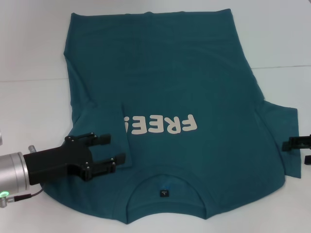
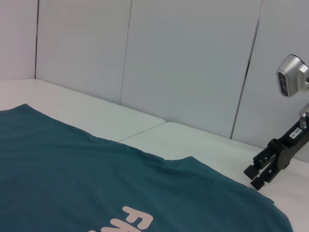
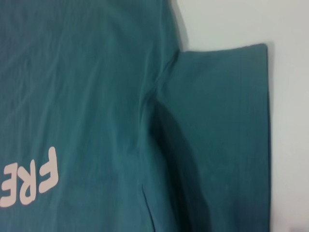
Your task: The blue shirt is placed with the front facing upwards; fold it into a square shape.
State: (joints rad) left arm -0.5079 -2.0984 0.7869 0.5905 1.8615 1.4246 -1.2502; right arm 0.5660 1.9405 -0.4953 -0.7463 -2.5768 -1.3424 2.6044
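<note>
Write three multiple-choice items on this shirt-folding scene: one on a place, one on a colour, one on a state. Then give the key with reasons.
1. Where is the left tool?
A. Over the blue shirt beside its folded-in sleeve
B. On the bare table beyond the shirt's hem
C. On the neck label

2. What colour is the lettering?
A. Black
B. Cream
C. Red

3. How does the sleeve near the right tool lie?
A. Folded over the chest
B. Spread flat outward
C. Rolled up

Key: 1 A, the head view shows the tool over cloth by the fold. 2 B, pale letters on teal. 3 B, the right wrist view shows that sleeve lying out on the table.
</note>
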